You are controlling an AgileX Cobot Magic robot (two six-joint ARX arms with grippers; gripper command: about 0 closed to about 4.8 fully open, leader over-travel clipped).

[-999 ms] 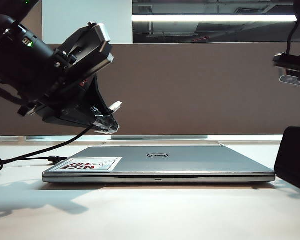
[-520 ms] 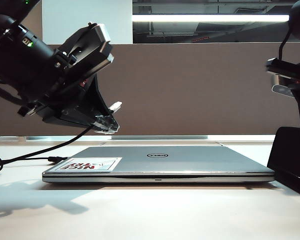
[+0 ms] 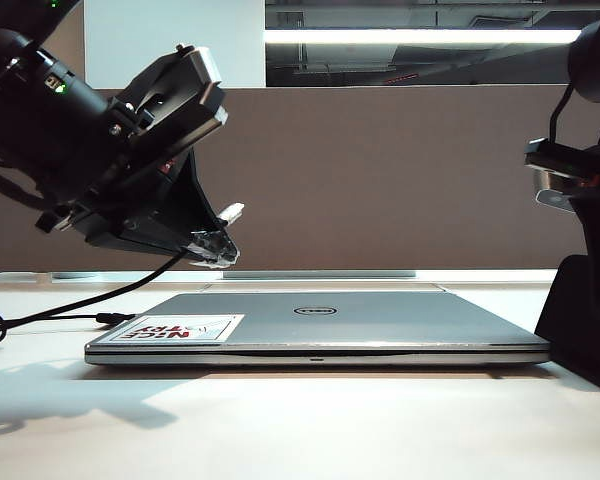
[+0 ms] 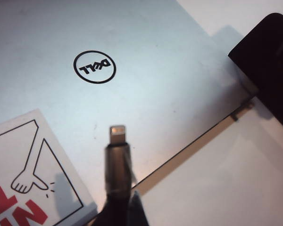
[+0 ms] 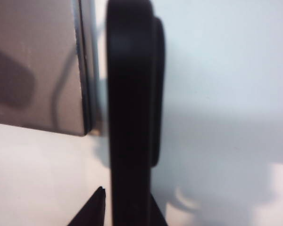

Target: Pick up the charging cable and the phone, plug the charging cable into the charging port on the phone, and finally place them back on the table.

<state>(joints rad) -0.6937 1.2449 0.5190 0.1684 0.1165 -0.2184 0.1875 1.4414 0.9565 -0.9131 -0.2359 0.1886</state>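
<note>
The charging cable (image 4: 117,162) is shown clamped in the left hand (image 3: 208,243), its silver plug and dark collar projecting beyond the fingertips; in the exterior view the black cord (image 3: 80,302) is seen trailing from that hand down to the tabletop (image 3: 300,420) on the left. The left hand is held raised above the closed silver laptop (image 3: 320,325), with the plug poised over the lid just beside the sticker (image 4: 23,174) and short of the round logo (image 4: 94,67); no contact between plug and lid is visible. The jaws of the left hand are drawn together on the cable.

The phone (image 5: 132,117) is seen edge-on in the right wrist view, standing upright between the fingers (image 5: 94,209) of the right hand (image 5: 125,212); only the tips of those fingers are shown, close on either side of the phone's lower part. Whether the phone is gripped or merely flanked cannot be told from the pictures. In the exterior view the phone (image 3: 580,315) appears as a dark slab at the far right, just beyond the laptop's right-hand corner, beneath the right arm. In the left wrist view it (image 4: 269,66) is visible past the laptop's far corner, well apart from the plug. The charging port cannot be made out. A brown divider panel (image 3: 380,180) is seen behind the tabletop.
</note>
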